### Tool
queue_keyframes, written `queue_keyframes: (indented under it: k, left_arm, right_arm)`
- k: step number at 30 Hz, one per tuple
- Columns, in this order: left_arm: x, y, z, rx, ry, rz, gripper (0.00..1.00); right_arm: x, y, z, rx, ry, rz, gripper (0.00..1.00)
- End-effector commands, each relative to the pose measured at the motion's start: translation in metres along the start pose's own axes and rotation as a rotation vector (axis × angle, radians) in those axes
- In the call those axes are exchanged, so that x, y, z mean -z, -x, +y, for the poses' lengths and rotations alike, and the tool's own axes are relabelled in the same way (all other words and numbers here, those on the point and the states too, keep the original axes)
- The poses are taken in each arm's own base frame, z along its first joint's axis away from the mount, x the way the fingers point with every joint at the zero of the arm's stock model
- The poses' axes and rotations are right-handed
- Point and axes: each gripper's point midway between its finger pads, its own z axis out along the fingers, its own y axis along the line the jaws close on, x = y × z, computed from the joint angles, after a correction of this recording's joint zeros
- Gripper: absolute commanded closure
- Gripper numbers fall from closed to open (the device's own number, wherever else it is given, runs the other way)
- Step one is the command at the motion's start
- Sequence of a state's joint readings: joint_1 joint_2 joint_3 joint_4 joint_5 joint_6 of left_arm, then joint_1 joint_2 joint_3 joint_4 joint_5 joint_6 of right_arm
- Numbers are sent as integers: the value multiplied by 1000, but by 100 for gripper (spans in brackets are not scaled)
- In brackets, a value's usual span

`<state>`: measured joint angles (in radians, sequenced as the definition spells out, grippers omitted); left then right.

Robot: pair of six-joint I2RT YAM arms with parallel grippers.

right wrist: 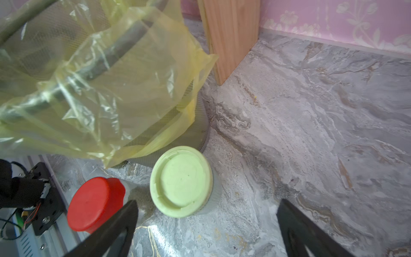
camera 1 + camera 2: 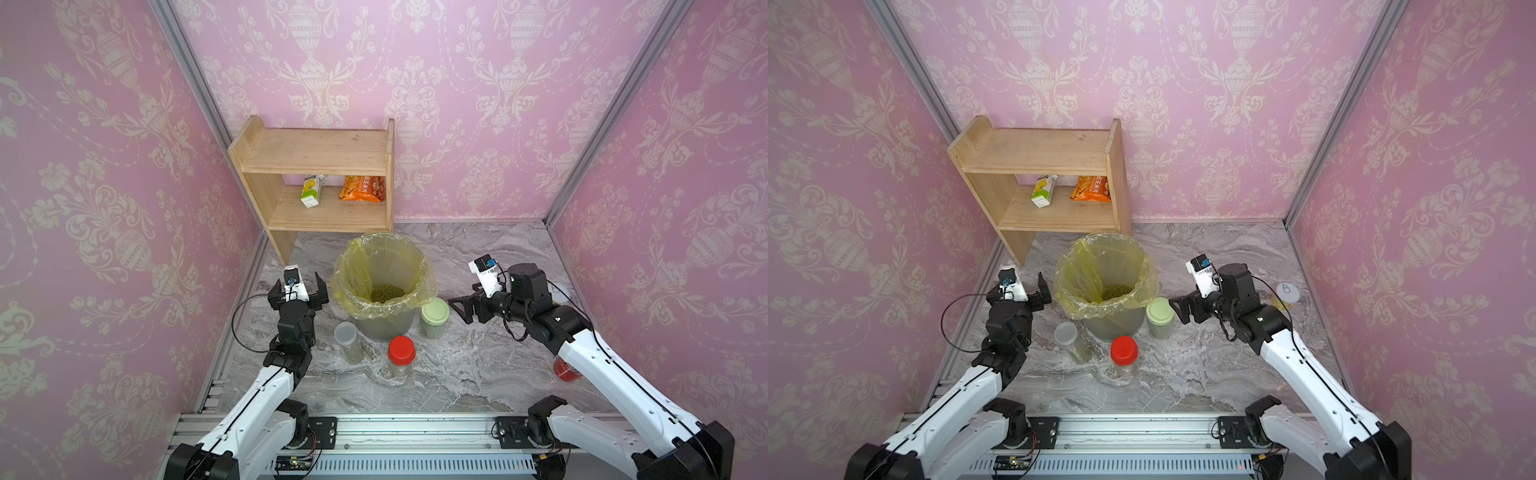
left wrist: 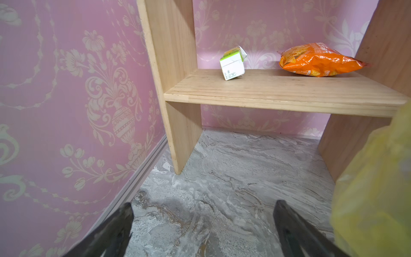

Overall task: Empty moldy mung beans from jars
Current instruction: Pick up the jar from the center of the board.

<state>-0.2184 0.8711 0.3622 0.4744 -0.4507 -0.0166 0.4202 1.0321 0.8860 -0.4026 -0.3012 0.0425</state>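
Mung beans (image 2: 386,293) are lying as a dull green heap at the bottom of the grey bin (image 2: 386,326), inside its yellow bag (image 2: 361,266). None are showing through the walls of the translucent-lidded jar (image 2: 348,338) or the pale-green-lidded jar (image 2: 434,316); what the red-lidded jar (image 2: 401,353) is holding is hard to make out. All three jars are standing capped just beside the bin's near side. On the wooden shelf (image 2: 316,151) a white-and-green carton (image 3: 232,64) is showing small black print on its end and an orange snack bag (image 3: 318,60) is showing white lettering, both too blurred to read. The left gripper (image 2: 298,282) is hovering at the bin's left side with its jaws spread wide and nothing between them. The right gripper (image 2: 457,309) is hanging just beside the pale-green-lidded jar, jaws likewise spread and empty. A red can (image 2: 563,370) is sitting mostly hidden behind the right arm.
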Motion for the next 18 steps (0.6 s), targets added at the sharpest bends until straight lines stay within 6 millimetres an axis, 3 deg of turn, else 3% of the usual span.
queue_keyframes:
  k: [1,13,18]
  left_arm:
    - [3,-2,-7,-24,-35,75,1]
    - [11,-10,-5,15,-42,146,1]
    - [11,-14,-1,24,-16,155,1]
  right_arm:
    - [-6,-25,9,9,35,120,0]
    - [-37,-52,21,66,56,252,0]
    - [-46,-54,24,76,52,267,0]
